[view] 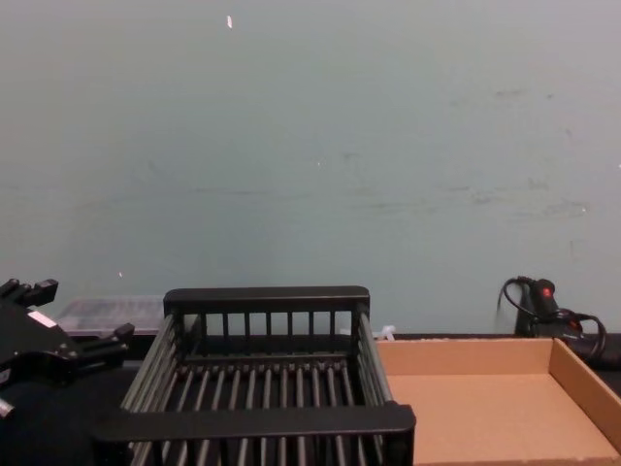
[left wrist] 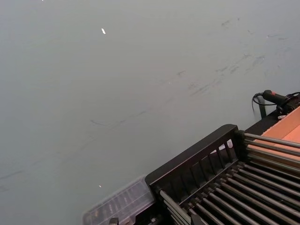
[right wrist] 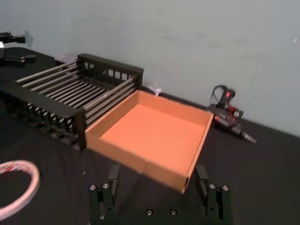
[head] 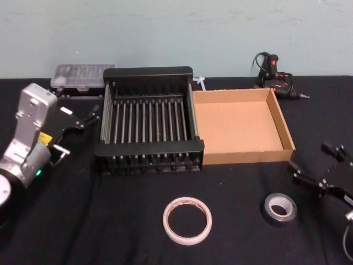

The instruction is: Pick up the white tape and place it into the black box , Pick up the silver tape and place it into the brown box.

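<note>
My left gripper (head: 83, 120) sits high off the table at the left of the black box (head: 149, 128), jaws spread, nothing in them. Looks like a standby pose: clear of the crate's rail, so the drop zone is unobstructed.

Black box is empty, slats bare. Brown box (head: 241, 126) butts against its right side, also empty. Having them touching keeps both drop targets in one short reach.

White tape (head: 187, 221) lies flat on the black table (head: 110, 221), in front of the black box, near its right corner. Flat means I'd likely pinch across the ring wall from above.

Silver tape (head: 279, 208) is to the right of it, flat too, in front of the brown box, well apart from the white ring.

My right gripper (head: 319, 171) hovers at the table's right edge, just beside the silver tape, jaws wide, empty. Neither pick started.
</note>
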{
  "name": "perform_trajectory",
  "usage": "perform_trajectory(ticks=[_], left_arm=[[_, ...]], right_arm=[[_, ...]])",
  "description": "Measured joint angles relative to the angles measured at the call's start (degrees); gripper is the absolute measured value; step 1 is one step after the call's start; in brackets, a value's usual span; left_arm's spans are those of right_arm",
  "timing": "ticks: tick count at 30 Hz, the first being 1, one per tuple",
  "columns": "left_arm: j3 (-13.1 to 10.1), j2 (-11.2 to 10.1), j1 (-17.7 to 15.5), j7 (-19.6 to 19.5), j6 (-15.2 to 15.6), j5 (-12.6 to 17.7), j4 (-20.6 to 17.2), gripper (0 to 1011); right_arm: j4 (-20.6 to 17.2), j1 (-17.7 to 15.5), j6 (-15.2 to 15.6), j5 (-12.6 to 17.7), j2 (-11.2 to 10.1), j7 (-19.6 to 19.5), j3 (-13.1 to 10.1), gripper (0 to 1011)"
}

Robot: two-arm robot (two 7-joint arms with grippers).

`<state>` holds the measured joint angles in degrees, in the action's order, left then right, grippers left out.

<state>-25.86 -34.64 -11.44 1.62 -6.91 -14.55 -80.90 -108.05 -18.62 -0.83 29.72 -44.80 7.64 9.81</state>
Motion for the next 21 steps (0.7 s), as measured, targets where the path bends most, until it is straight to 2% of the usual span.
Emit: perform_trajectory(ticks=[6,11,19,21], left_arm=[[0.0,0.0,0.0,0.0,0.0,0.0,0.0,1001],[0.0,0.0,0.0,0.0,0.0,0.0,0.0,1001],[0.0,0.0,0.01,0.0,0.0,0.0,0.0,1001],[0.0,0.0,0.01,0.0,0.0,0.0,0.0,1001]], right_arm=[[-1.39,-3.62,2.4,1.9,-1.01,1.76,-1.75,1002],[-1.51,-4.65,4.13,2.26,-1.45,2.93,-2.1,1002],[-0.59,-4.32,7.04,2.24,-0.69,3.43,-1.83,1002],[0.44,-3.47,8.07,2.31,0.29,3.73,-1.46,1002]])
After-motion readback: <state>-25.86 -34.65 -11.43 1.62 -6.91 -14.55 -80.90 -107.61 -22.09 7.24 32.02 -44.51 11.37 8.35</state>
